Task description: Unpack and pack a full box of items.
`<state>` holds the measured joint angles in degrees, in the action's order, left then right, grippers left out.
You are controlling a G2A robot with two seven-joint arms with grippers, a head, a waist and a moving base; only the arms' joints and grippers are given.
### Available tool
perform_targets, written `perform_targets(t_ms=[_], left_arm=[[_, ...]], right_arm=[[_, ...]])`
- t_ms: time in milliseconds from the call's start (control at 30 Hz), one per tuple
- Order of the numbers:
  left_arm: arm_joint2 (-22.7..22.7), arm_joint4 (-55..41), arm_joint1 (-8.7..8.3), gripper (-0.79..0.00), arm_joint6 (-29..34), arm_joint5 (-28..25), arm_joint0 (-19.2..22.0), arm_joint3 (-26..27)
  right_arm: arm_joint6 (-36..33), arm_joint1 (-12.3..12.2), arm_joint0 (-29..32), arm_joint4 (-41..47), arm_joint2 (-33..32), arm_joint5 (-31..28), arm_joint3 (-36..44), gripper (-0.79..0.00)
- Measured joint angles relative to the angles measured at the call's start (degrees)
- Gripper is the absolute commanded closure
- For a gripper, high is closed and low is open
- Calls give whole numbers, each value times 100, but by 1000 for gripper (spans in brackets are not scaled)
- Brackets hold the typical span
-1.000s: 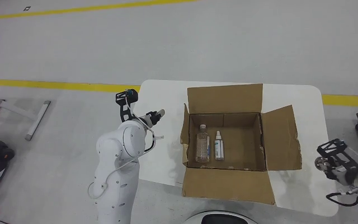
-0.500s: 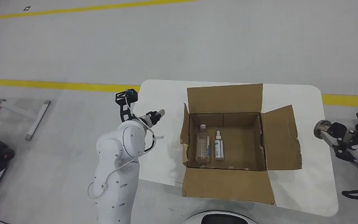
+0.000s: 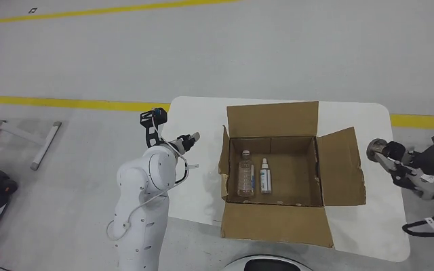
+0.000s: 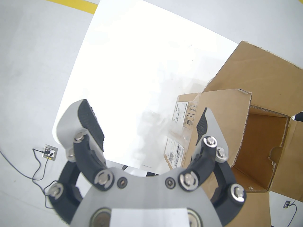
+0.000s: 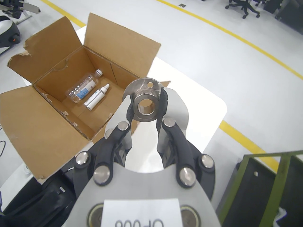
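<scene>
White table [image 3: 196,122] on a grey floor [image 3: 203,54] (yellow lines [image 3: 68,103] cross it) bears a cardboard box [image 3: 271,118]; right gripper [image 5: 146,105] clenches a metal flange [image 5: 142,88], left gripper [image 4: 144,119] gapes empty.

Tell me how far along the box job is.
Done: a water bottle and a spray bottle lie in the open box. In hand: the right hand grips a metal fitting outside the box. Remaining: probably that fitting goes in; the left hand is open and empty.
</scene>
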<state>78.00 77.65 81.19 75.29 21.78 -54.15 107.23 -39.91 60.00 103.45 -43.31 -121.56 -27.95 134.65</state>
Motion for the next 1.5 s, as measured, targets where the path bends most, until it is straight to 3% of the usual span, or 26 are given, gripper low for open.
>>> perform_targets(t_ms=[167,367,567,867,1267,1300,1333,1433,1500], left_arm=[[0,0,0,-785,0,0,0,0],[0,0,0,-785,0,0,0,0],[0,0,0,-785,0,0,0,0],[0,0,0,-785,0,0,0,0],[0,0,0,-785,0,0,0,0],[0,0,0,-785,0,0,0,0],[0,0,0,-785,0,0,0,0],[0,0,0,-785,0,0,0,0],[0,0,0,-785,0,0,0,0]], right_arm=[[-347,-57,-885,-965,1768,438,-173,0],[-617,22,-2115,-2503,3890,956,-1319,0],[-974,192,-3112,-2942,5236,1328,-2478,0],[-1634,454,-4238,-3053,6239,1742,-3762,0],[-1985,676,-4750,-2978,6918,1577,-4651,0],[-1989,686,-4764,-2980,6936,1577,-4700,-31],[-1989,696,-4778,-2970,6947,1583,-4750,-117],[-1982,725,-4827,-2915,6964,1607,-4880,-135],[-1968,741,-4853,-2913,6970,1610,-4930,-240]])
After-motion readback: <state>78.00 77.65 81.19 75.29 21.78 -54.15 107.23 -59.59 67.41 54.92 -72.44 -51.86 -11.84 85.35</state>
